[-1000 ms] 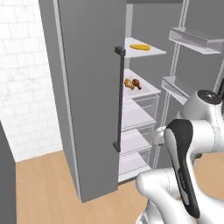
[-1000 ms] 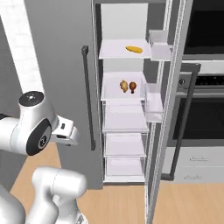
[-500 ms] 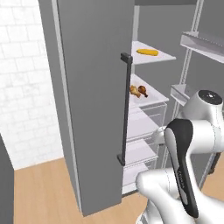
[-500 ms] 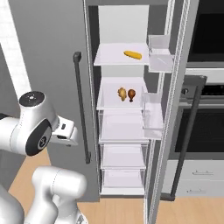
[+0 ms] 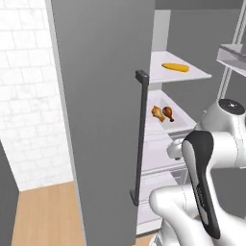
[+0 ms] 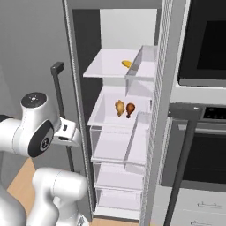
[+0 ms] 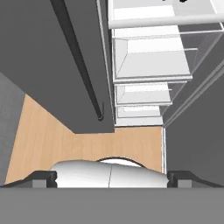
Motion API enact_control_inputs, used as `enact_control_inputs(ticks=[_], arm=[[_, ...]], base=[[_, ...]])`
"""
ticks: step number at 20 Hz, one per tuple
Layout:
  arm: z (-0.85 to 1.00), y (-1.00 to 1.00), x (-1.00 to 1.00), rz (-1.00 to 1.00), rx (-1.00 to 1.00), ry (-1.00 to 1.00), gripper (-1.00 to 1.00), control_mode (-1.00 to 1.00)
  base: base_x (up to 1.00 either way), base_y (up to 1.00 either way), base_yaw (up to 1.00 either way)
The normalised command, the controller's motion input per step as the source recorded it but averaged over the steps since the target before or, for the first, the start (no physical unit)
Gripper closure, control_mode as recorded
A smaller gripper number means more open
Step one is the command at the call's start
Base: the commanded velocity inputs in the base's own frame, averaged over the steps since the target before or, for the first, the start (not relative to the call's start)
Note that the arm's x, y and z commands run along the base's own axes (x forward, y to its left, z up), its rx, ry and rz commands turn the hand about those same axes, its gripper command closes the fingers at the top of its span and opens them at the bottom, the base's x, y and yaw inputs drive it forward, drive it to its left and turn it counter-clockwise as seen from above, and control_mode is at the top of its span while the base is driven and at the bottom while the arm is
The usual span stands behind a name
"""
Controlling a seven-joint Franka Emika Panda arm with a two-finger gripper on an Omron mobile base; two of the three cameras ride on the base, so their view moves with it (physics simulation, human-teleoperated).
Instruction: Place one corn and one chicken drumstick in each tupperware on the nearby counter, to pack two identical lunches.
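One yellow corn point(image 5: 175, 67) point(image 6: 127, 64) lies on the upper shelf of the open fridge. Two brown chicken drumsticks point(image 5: 162, 113) point(image 6: 125, 108) lie side by side on the shelf below it. My gripper point(image 7: 111, 179) is open, its two dark fingertips point(image 7: 41, 179) far apart with nothing between them. It hangs in front of the fridge, pointing down at the bottom drawers point(image 7: 148, 57) and the wooden floor point(image 7: 87, 148). The tupperware and the counter are out of view.
The grey left fridge door point(image 5: 96, 120) is closed with its long dark handle point(image 5: 140, 134) point(image 6: 59, 97) point(image 7: 78, 61) close to my arm. The right door's bins point(image 6: 148, 75) point(image 5: 233, 55) jut out. A black oven point(image 6: 203, 44) with a handle point(image 6: 181, 163) stands to the right.
The whole picture has shifted in both base views: the base has driven closer to the fridge, whose shelves now look larger. The corn and drumsticks have not moved. The gripper stays open.
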Motion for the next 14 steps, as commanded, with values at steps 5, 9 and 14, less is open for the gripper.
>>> enact_control_inputs(ticks=[5,9,14], arm=[[0.0,0.0,0.0,0.0,0.0,0.0,-1.0,1.0],[0.0,0.0,0.0,0.0,0.0,0.0,-1.0,1.0],[0.0,0.0,0.0,0.0,0.0,0.0,-1.0,1.0]], base=[[0.2,-0.2,0.05],[0.08,-0.26,0.0],[0.18,-0.48,0.0]])
